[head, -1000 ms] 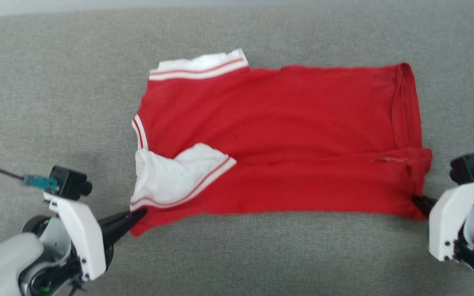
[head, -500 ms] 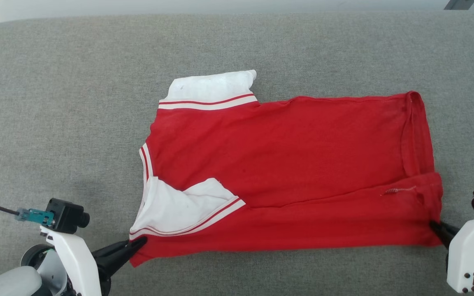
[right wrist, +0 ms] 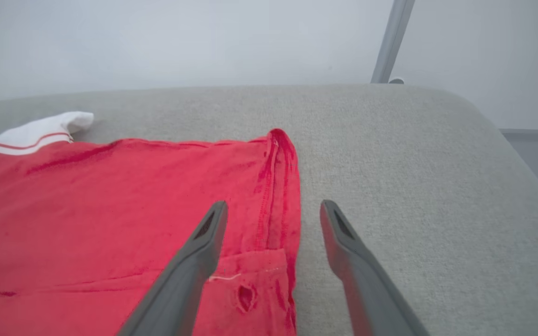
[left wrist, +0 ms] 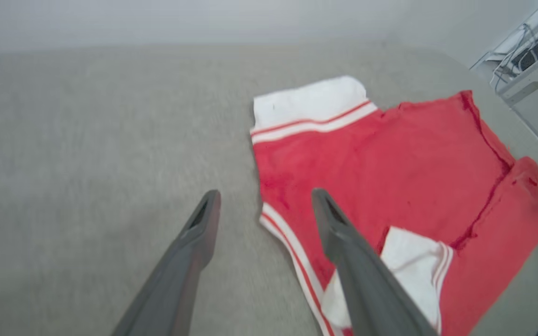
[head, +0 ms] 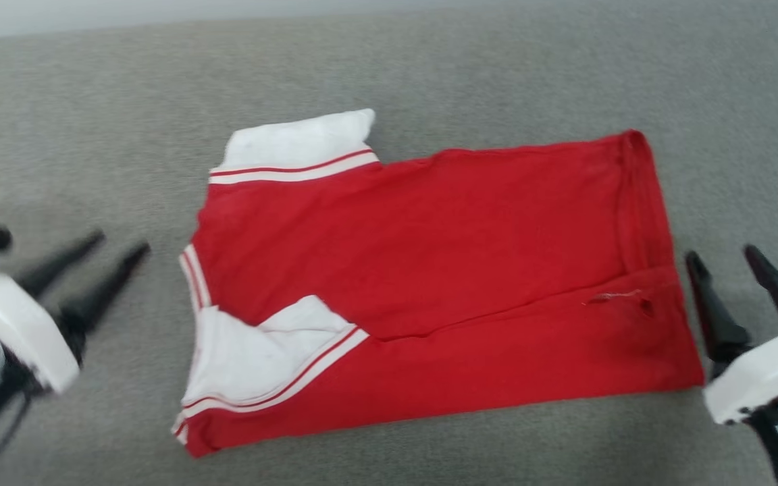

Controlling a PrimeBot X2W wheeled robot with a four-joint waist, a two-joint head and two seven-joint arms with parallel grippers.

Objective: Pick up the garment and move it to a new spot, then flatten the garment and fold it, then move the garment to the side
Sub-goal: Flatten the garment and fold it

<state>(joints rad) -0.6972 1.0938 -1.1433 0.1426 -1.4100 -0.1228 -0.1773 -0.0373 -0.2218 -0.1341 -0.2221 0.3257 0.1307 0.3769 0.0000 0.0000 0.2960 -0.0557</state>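
The garment [head: 429,270], a red shirt with white sleeves and striped trim, lies flat on the grey cushion, its near strip folded over the body. No numerals show. One white sleeve [head: 294,145] sticks out at the far left, the other [head: 261,358] lies folded on the red near the front left. My left gripper [head: 119,246] is open, lifted off to the left of the collar trim [left wrist: 292,242]. My right gripper [head: 723,255] is open beside the right hem [right wrist: 278,186], holding nothing.
The grey upholstered surface [head: 429,67] runs wide on all sides of the shirt. Its rounded right edge [right wrist: 507,140] drops off toward the floor, with a metal pole [right wrist: 390,42] behind. A pale cabinet with cables [left wrist: 530,70] stands beyond the far end.
Both grippers have let go of the garment's near corners, opened and drawn back outward. The folded near strip now lies released. The head camera has also shifted.
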